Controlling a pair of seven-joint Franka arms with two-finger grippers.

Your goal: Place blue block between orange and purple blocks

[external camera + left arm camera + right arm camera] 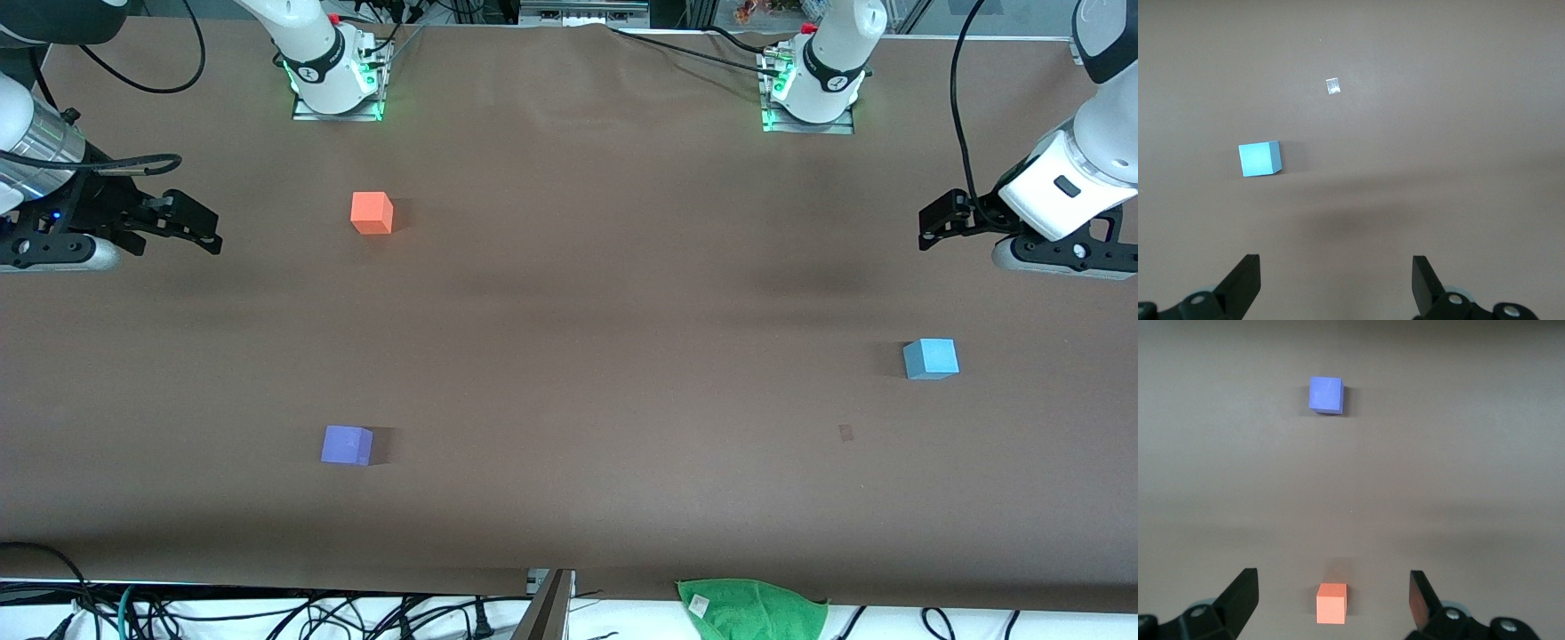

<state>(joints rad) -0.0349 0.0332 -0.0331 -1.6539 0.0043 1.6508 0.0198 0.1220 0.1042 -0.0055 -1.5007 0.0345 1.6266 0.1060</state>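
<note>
The blue block (931, 358) sits on the brown table toward the left arm's end; it also shows in the left wrist view (1260, 159). The orange block (372, 212) and the purple block (347, 444) lie toward the right arm's end, the purple one nearer to the front camera. Both also show in the right wrist view, orange (1331, 603) and purple (1326, 394). My left gripper (926, 229) is open and empty in the air, beside the blue block; its fingers (1245, 277) show in its wrist view. My right gripper (206, 229) is open and empty in the air, beside the orange block.
A small scrap of tape (845, 432) lies on the table near the blue block, also in the left wrist view (1333, 86). A green cloth (751, 609) hangs at the table's near edge. Cables run along that edge and by the arm bases.
</note>
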